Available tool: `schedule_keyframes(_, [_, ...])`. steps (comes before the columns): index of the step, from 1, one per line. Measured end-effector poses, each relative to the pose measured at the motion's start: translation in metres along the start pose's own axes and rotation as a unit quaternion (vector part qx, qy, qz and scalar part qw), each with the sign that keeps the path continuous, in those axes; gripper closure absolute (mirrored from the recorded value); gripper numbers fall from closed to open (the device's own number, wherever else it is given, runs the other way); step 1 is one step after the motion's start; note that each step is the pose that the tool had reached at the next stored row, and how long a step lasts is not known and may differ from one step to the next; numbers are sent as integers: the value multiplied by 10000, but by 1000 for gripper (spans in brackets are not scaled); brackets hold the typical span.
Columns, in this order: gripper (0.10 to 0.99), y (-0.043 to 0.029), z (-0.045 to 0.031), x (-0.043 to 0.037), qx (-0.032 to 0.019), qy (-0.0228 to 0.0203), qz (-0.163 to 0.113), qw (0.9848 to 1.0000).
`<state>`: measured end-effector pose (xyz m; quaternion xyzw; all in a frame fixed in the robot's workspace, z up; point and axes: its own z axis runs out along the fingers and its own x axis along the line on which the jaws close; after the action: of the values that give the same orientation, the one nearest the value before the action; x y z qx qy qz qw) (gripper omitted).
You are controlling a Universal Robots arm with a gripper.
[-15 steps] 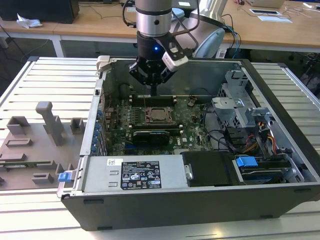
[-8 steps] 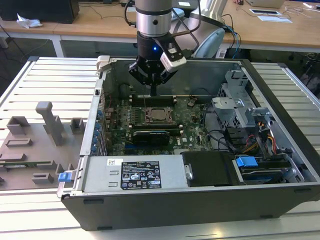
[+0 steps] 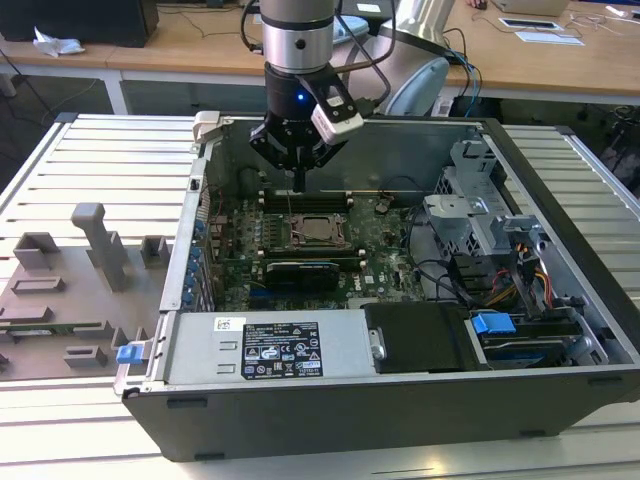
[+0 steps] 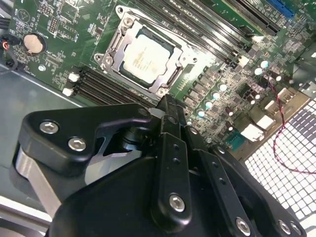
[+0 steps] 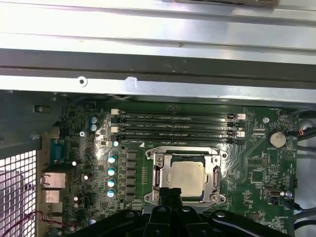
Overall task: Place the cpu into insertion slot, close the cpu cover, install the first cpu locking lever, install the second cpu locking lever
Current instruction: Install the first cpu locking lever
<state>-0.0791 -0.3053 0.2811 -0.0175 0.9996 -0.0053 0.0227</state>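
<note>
The cpu (image 3: 318, 232) (image 4: 145, 57) (image 5: 189, 177) lies flat in the insertion slot (image 3: 318, 218) on the green motherboard, its silvery top showing. The cpu cover (image 4: 112, 53) (image 5: 162, 173) lies down around it as a silver frame. A thin wire locking lever (image 5: 183, 148) runs along one edge of the socket. My gripper (image 3: 298, 178) (image 4: 168, 104) (image 5: 171, 191) hangs just above the socket's edge nearest the memory slots. It is shut with nothing between its fingers and touches neither the cpu nor the cover.
The open computer case (image 3: 330, 405) lies on a slatted table. Memory slots (image 5: 173, 126) run beside the socket, a black-shrouded card (image 3: 300, 270) lies on its other side. Drive cages and cables (image 3: 490, 250) fill the exterior view's right. Grey fixtures (image 3: 100, 245) stand at its left.
</note>
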Motion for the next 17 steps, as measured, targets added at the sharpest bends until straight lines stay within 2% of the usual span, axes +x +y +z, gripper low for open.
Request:
schedule_keyframes(13, [980, 199, -1, -7, 0, 0, 0, 10000])
schedule_keyframes(17, [980, 220, -1, 25, 0, 0, 0, 10000])
